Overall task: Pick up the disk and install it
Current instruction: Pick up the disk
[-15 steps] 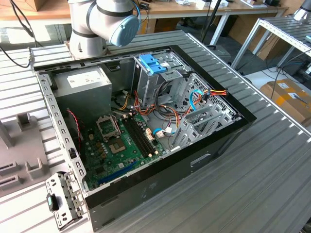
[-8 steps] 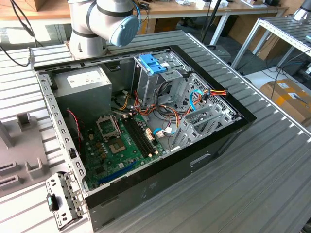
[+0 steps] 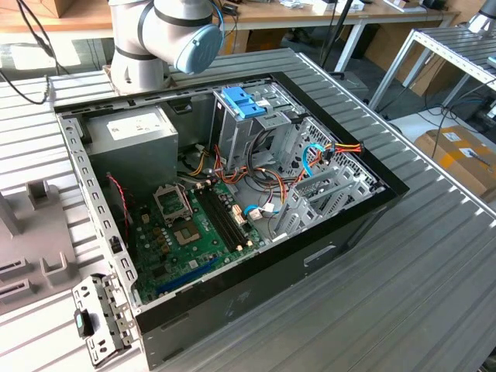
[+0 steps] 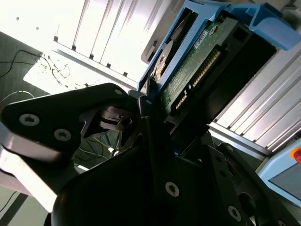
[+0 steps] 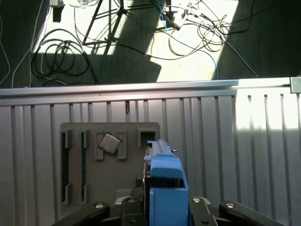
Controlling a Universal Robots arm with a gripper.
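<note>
1. Disk (image 5: 167,174) sits clamped edge-on in the end effector (image 5: 165,206); its two black fingers press against opposite sides, with no gap visible in the first wrist view.
2. It hangs clear of the tabletop (image 5: 244,141), a ribbed silver metal surface of parallel slats.
3. In the second wrist view its underside shows a green circuit board (image 4: 188,63) with a row of connector pins, framed by smooth blue plastic rails (image 4: 263,21).
4. Beyond it in the first wrist view lies a flat grey fixture plate (image 5: 110,179) with rectangular slots. One recess holds a square silver processor chip (image 5: 109,143), sitting askew.
5. In the exterior view an open black computer case (image 3: 256,287) lies on the slats. Inside are a green motherboard (image 3: 186,232), a grey power-supply box (image 3: 128,132) and a blue plastic tray (image 3: 244,101) atop the steel drive cage.
</note>
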